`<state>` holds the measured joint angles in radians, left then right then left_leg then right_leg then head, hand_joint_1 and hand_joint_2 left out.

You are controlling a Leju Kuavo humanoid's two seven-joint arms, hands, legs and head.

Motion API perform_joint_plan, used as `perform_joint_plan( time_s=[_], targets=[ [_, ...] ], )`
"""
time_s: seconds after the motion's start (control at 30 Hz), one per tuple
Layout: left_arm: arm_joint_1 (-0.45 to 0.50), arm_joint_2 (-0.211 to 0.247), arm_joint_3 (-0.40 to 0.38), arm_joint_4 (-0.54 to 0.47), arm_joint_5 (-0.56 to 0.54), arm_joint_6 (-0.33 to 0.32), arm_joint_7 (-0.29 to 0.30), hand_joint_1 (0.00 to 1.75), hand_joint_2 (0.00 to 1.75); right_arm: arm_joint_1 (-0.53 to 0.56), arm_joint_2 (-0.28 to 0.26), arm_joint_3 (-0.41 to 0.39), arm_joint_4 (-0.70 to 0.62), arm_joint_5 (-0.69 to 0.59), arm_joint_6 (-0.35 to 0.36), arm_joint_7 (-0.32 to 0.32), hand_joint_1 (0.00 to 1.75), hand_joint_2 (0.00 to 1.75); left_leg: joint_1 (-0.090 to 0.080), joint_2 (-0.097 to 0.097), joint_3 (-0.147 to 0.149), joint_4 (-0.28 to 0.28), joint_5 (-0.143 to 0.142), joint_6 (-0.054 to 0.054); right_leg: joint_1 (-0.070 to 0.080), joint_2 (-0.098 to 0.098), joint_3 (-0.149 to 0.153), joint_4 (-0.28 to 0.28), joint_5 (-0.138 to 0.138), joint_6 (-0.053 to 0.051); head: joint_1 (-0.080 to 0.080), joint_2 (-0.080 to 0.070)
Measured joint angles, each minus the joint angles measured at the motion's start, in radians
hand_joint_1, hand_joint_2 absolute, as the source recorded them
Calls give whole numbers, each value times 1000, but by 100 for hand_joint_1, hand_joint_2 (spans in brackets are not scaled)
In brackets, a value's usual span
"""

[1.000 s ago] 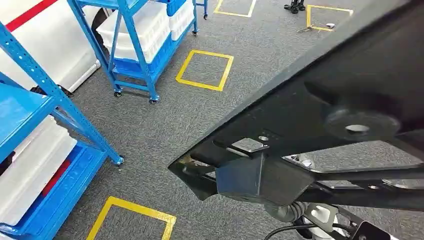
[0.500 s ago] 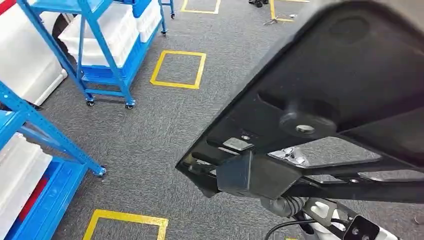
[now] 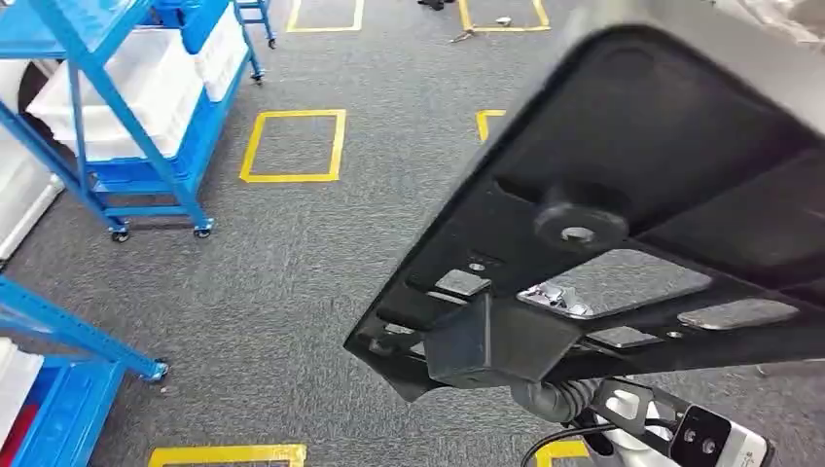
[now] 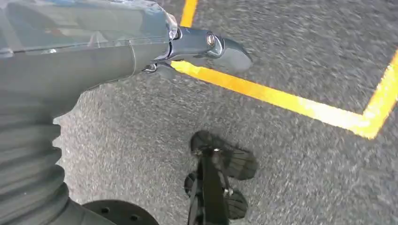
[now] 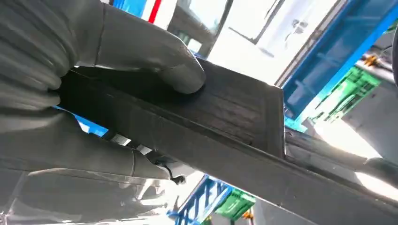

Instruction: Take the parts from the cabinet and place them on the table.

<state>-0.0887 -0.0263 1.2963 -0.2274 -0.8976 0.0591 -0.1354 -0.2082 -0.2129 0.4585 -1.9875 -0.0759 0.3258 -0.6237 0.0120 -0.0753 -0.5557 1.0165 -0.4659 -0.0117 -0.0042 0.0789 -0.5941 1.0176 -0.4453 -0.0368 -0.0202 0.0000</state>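
Part (image 3: 632, 195), black and flat, sitting high across the right of the head view above grey carpet (image 3: 321, 253), showing a round boss, cutouts and a blocky lug on its underside. Being gripped along one edge by right hand (image 5: 70, 93): thick grey thumb (image 5: 155, 56) pressing on one broad face of the part (image 5: 225, 122), darker fingers (image 5: 94, 159) wrapping under the opposite face, so the black edge lying clamped between thumb and fingers, with the remainder reaching away past the fingertips. Hanging low over the carpet (image 4: 305, 154), left hand (image 4: 117, 42); one dark finger (image 4: 211, 47) sticking out straight over a yellow floor line (image 4: 291, 101), holding nothing visible, though whether the other fingers are spread or curled cannot be told. Standing at the left of the head view, blue shelving (image 3: 117, 117) carrying white bins (image 3: 126, 78). Marking the carpet, yellow taped squares (image 3: 292, 144).
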Motion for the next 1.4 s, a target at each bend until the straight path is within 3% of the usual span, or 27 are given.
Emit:
perform_joint_plan(
  time_s=[0.03, 0.13, 0.17, 0.23, 0.3, 0.33, 0.37, 0.43, 0.47, 0.5, 0.53, 0.67, 0.7, 0.77, 0.83, 0.87, 0.93, 1.0, 1.03, 1.1, 1.17, 1.2, 1.23, 1.27, 1.33, 1.37, 1.4],
  targets=[
    [0, -3, 1, 0, 1, 3, 0, 0, 175, 8, 0, -5, 0, 2, 10, 0, 171, 175, 2, -19, 5, -16, -2, 1, 2, 11, -6, 3, 2, 8, 0, 0],
    [3, -9, 2, 0, 3, 5, 0, 0, 175, 33, 0, -16, 0, 8, 21, 0, 171, 175, -9, 10, 7, -16, 3, 9, -12, 44, -14, -5, 13, 32, 0, 0],
    [1, -15, 2, 0, -1, 5, 0, 0, 175, 36, -1, -22, 0, 8, 22, 0, 171, 175, -1, 22, 11, -35, 12, 18, -5, 52, -15, -6, 14, 40, 0, 0],
    [0, -20, 2, 0, -7, 3, -2, 0, 175, 41, -6, -41, 0, -1, 22, 0, 171, 175, -2, 48, 18, -48, 20, 30, -1, -36, -42, 55, -35, 43, 0, 0],
    [6, -25, 2, 0, -14, -3, -5, 0, 175, 59, -7, -66, 0, -12, 20, 0, 171, 175, -6, 74, 16, -47, 20, 32, -3, -64, -113, 207, -112, 48, 0, 0],
    [10, -26, 2, 0, -17, -6, -9, 0, 175, 75, -7, -78, 0, -15, 20, 0, 171, 175, -7, 87, 15, -47, 19, 33, -5, -68, -145, 273, -135, 51, 0, 0],
    [11, -28, 2, 0, -22, -8, -12, 0, 175, 93, -7, -90, -1, -16, 20, 0, 171, 175, -7, 99, 14, -46, 18, 33, -8, -69, -154, 295, -131, 54, 0, 0],
    [11, -32, 2, 0, -26, -11, -14, 0, 175, 113, -8, -106, -8, -16, 20, 0, 171, 175, -6, 120, 15, -44, 15, 30, -12, -78, -101, 199, -72, 57, 0, 0],
    [10, -35, 2, 0, -28, -12, -15, 0, 175, 121, -9, -112, -15, -14, 18, 0, 171, 175, -6, 129, 16, -41, 12, 27, -12, -95, -47, 102, -31, 56, 0, 0],
    [10, -37, 1, 0, -30, -13, -18, 0, 175, 131, -9, -116, -26, -10, 15, 0, 171, 175, -7, 138, 17, -35, 8, 22, -11, -130, 8, 12, -6, 54, 0, 0],
    [9, -37, 1, 0, -31, -14, -20, 0, 175, 142, -9, -119, -37, -4, 11, 0, 171, 175, -15, 142, 17, -31, 2, 15, -1, -155, 16, -6, -22, 43, 0, 0],
    [7, -41, 1, 0, -28, -11, -21, 0, 175, 191, -9, -119, -80, 14, 0, 0, 171, 175, -12, 174, 29, -32, -6, -7, -1, -111, 14, -11, -16, 22, 0, 0],
    [5, -40, 1, 0, -27, -11, -21, 0, 175, 200, -9, -119, -93, 21, -2, 0, 171, 175, -6, 152, 26, -19, -19, -15, -7, -103, 18, -16, -11, 13, 0, 0],
    [8, -42, 0, 0, -25, -11, -22, 0, 175, 203, -10, -114, -108, 24, -15, 0, 171, 175, -3, 100, -24, 101, -97, -20, -7, -86, 16, -16, -10, 3, 0, 0],
    [12, -42, 1, 0, -22, -8, -22, 0, 175, 209, -10, -106, -116, 24, -18, 0, 171, 175, -3, 86, -98, 261, -164, -24, -4, -63, 15, -15, -9, 1, 0, 0],
    [14, -42, 1, 0, -18, -8, -23, 0, 175, 213, -10, -103, -120, 26, -18, 0, 171, 175, -3, 85, -120, 303, -167, -24, -3, -51, 15, -15, -9, 1, 0, 0],
    [14, -42, 1, 0, -10, -8, -24, 0, 175, 214, -10, -90, -131, 29, -18, 0, 171, 175, -3, 83, -91, 228, -102, -18, -2, -26, 18, -14, -9, 1, 0, 0],
    [13, -40, 3, 0, -4, -12, -28, 0, 175, 206, -10, -77, -137, 29, -18, 0, 171, 175, -3, 52, -10, 45, -7, -7, -2, -4, 22, -13, -10, 2, 0, 0],
    [13, -39, 5, 0, -4, -13, -28, 0, 175, 196, -10, -71, -137, 25, -20, 0, 171, 175, -4, 14, 11, -9, -2, 0, 0, 4, 20, -12, -9, 6, 0, 0],
    [9, -35, 7, 0, -4, -16, -28, 0, 175, 159, -10, -56, -132, 11, -32, 0, 171, 175, -5, 22, 15, -23, -6, 2, -3, 26, 8, -10, -4, 20, 0, 0],
    [1, -34, 7, 0, -6, -22, -27, 0, 175, 130, -10, -49, -127, 1, -49, 0, 171, 175, -6, 36, 17, -29, 1, 14, -5, 43, 4, -15, 3, 35, 0, 0],
    [-3, -34, 7, 0, -6, -26, -26, 0, 175, 110, -10, -42, -122, 0, -63, 0, 171, 175, 5, 49, 19, -43, 12, 22, -4, 35, 1, -8, -2, 37, 0, 0],
    [-6, -33, 7, 0, -11, -28, -23, 0, 175, 92, -10, -34, -118, 0, -76, 0, 171, 175, 2, 57, 20, -47, 15, 28, 1, -16, -12, 18, -25, 39, 0, 0],
    [-5, -33, 7, 0, -12, -30, -23, 0, 175, 75, -10, -27, -114, 0, -89, 0, 171, 175, 1, 68, 18, -48, 16, 31, -1, -47, -44, 80, -66, 42, 0, 0],
    [-3, -33, 7, 0, -12, -32, -22, 0, 175, 60, -9, -8, -106, 3, -109, 0, 171, 175, -2, 91, 17, -47, 15, 33, -6, -68, -119, 243, -139, 49, 0, 0],
    [-3, -33, 7, 0, -12, -33, -22, 0, 175, 58, -8, 0, -103, 6, -118, 0, 171, 175, -2, 101, 16, -46, 14, 33, -9, -70, -143, 293, -149, 53, 0, 0],
    [-4, -33, 7, 0, -12, -34, -22, 0, 175, 56, -7, 8, -101, 10, -124, 0, 171, 175, -2, 111, 17, -46, 13, 31, -12, -72, -141, 291, -134, 56, 0, 0]
  ],
)
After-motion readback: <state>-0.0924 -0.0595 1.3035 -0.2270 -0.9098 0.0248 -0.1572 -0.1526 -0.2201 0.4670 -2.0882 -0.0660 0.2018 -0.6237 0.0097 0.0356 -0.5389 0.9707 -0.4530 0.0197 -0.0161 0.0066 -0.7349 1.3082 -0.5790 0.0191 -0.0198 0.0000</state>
